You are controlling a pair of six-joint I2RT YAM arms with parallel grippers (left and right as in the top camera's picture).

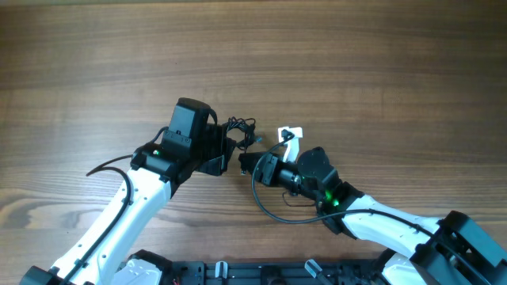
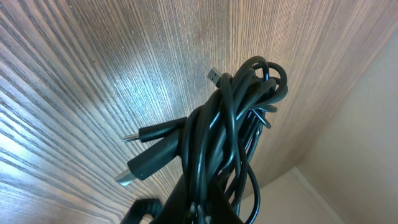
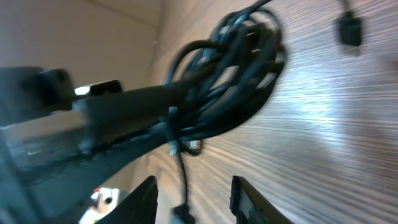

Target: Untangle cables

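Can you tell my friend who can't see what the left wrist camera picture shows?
A tangled bundle of thin black cables rises from the bottom edge, filling the middle. Three silver-tipped plugs poke out to its left, over a pale wood-grain table.

- The cables (image 3: 239, 68) form a tangled black bundle, raised off the wood-grain table (image 3: 336, 143); the whole right wrist view is blurred.
- In that view the left gripper (image 3: 177, 99) reaches the bundle from its left as a long dark bar. Its tip is buried in the loops, so its jaws cannot be made out.
- Below the bundle, the right gripper (image 3: 194, 185) shows two dark fingers (image 3: 144, 200) set apart.
- One thin cord (image 3: 181, 177) hangs from the bundle's underside down between those fingers, touching neither.
- In the same view a small black plug (image 3: 350, 30) lies on the table to the right of the bundle, apart from it.
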